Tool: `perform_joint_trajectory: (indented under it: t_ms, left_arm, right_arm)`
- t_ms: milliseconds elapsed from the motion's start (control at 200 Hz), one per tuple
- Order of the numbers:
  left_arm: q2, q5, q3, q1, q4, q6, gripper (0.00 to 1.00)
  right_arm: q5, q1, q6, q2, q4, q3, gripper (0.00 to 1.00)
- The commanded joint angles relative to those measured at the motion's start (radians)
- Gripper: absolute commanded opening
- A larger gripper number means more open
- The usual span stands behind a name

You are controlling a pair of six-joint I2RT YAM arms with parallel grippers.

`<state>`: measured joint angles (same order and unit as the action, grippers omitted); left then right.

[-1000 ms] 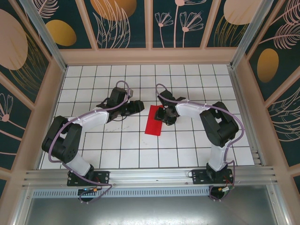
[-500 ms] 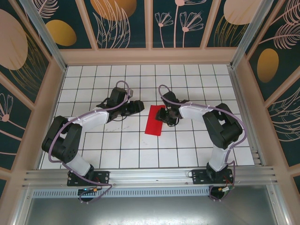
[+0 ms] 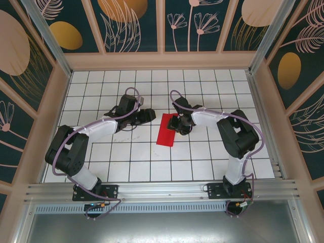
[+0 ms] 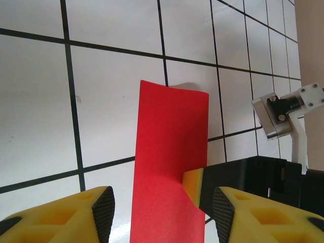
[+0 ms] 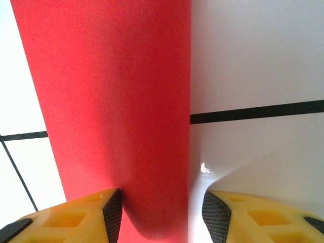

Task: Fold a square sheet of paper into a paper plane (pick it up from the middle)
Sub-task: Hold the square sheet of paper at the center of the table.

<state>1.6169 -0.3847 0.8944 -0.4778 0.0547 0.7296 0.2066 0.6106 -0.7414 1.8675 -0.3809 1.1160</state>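
Note:
The square sheet of paper (image 3: 166,134) lies flat on the white grid table as a narrow red rectangle about one tile wide, not in the shape of a paper plane. My right gripper (image 3: 176,123) stands open low over its far right edge. In the right wrist view the sheet (image 5: 111,101) runs between the right gripper's (image 5: 163,215) fingers, one finger over the red, the other over bare tile. My left gripper (image 3: 148,115) is open just left of the sheet's far end. In its wrist view the left gripper (image 4: 159,212) looks along the sheet (image 4: 169,152), and a yellow finger of the right gripper (image 4: 194,185) touches the paper's edge.
Wooden walls with dark painted panels (image 3: 162,25) close in the table on three sides. An aluminium rail (image 3: 162,190) runs along the near edge by both arm bases. White tiles (image 3: 152,162) lie open in front of the sheet.
The right gripper shifted slightly over the sheet's far end and came back. The sheet and the left arm have not visibly moved.

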Motion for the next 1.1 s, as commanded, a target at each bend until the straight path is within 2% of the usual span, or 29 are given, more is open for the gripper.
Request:
perform_joint_trajectory:
  t_ms: [0, 220, 305, 355, 460, 750, 931, 1096]
  left_arm:
    - [-0.004, -0.015, -0.008, 0.002, 0.001, -0.004, 0.57]
    - [0.015, -0.058, 0.001, 0.002, 0.018, -0.005, 0.54]
    - [0.033, -0.089, 0.003, 0.002, 0.038, 0.007, 0.47]
    - [0.043, -0.115, 0.003, 0.003, 0.059, 0.018, 0.37]
    - [0.082, -0.163, 0.023, -0.001, 0.081, 0.029, 0.26]
    - [0.245, -0.163, 0.146, -0.062, 0.025, 0.025, 0.0]
    - [0.296, -0.092, 0.182, -0.081, -0.046, 0.006, 0.0]
    - [0.318, -0.106, 0.188, -0.086, -0.049, -0.004, 0.0]
  right_arm:
    - [-0.052, 0.015, 0.013, 0.123, 0.048, -0.036, 0.53]
    - [-0.056, 0.016, 0.002, 0.131, 0.052, -0.044, 0.54]
    - [-0.058, 0.015, 0.005, 0.134, 0.051, -0.045, 0.53]
    - [-0.061, 0.017, 0.007, 0.134, 0.05, -0.045, 0.54]
    - [-0.064, 0.017, 0.011, 0.136, 0.048, -0.045, 0.53]
    - [-0.059, 0.017, 0.009, 0.142, 0.056, -0.047, 0.53]
    - [-0.056, 0.02, 0.008, 0.148, 0.056, -0.045, 0.54]
    - [-0.056, 0.02, 0.008, 0.148, 0.057, -0.045, 0.53]
